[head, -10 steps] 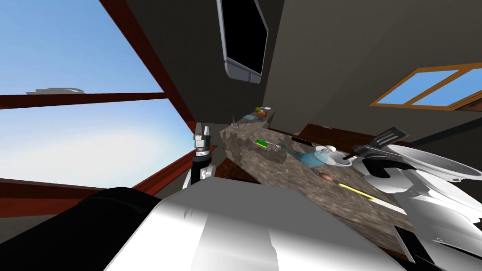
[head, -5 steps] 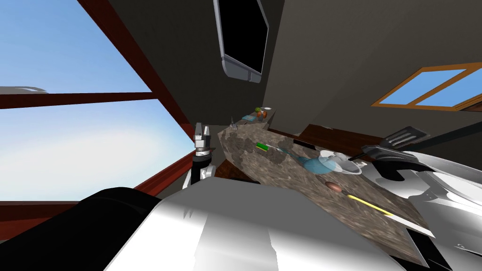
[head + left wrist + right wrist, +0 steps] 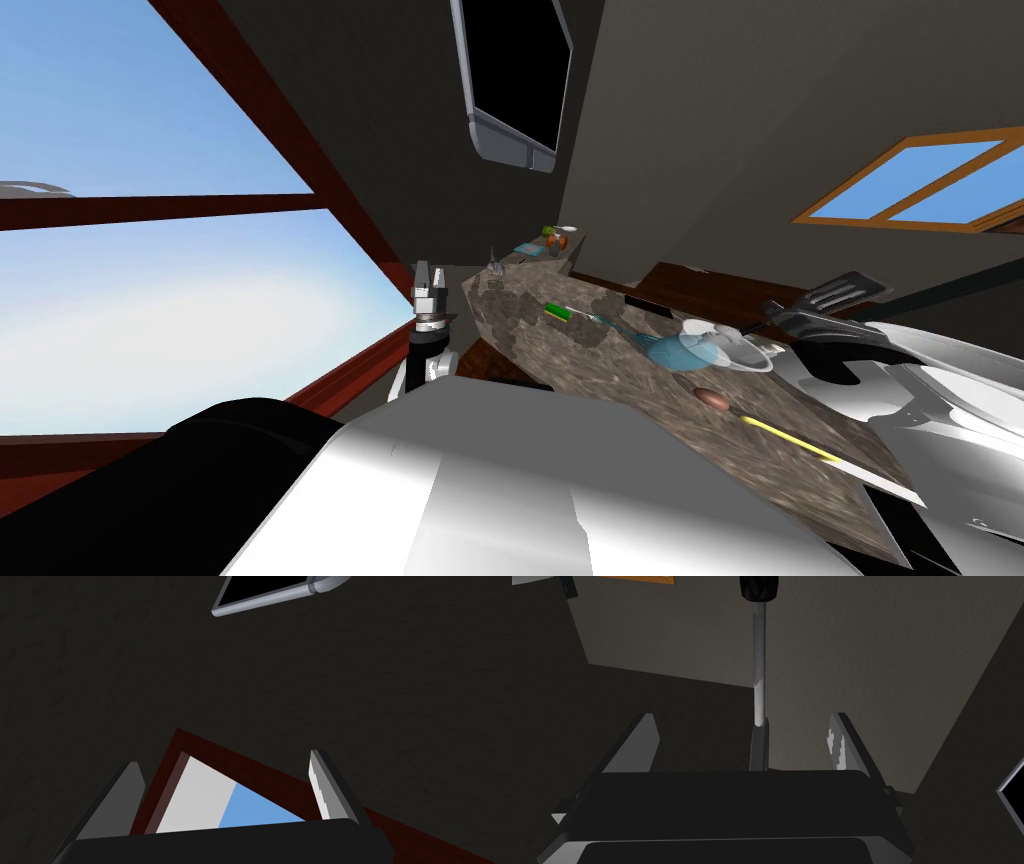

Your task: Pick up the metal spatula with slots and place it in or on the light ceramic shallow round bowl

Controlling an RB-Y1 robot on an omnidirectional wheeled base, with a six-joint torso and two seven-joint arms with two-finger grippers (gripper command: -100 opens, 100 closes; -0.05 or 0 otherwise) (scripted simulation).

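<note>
Jaws of the right gripper stand wide apart, with the slotted spatula running up the middle of the gap and, as far as the wrist camera shows, touching neither blade. Its grey shaft rises from the gripper's dark body to a black grip cut off at the frame's edge, and the slotted head is hidden behind that body.

From the head camera the dark slotted head shows on the side of the jaws away from the pale shallow bowl, raised clear of the stone-patterned bench. The thin handle reaches from the jaws towards the bowl, but whether its tip touches the rim cannot be told.

A blue glass vessel sits just beside the bowl, on its side away from the jaws. A brown egg-shaped thing and a yellow stick lie near the jaws on the bench. A green item lies farther along, and the small things at the far end are too small to make out.

The left gripper is raised off the bench's far side, well apart from the right jaws. Its own jaws are spread and empty.
</note>
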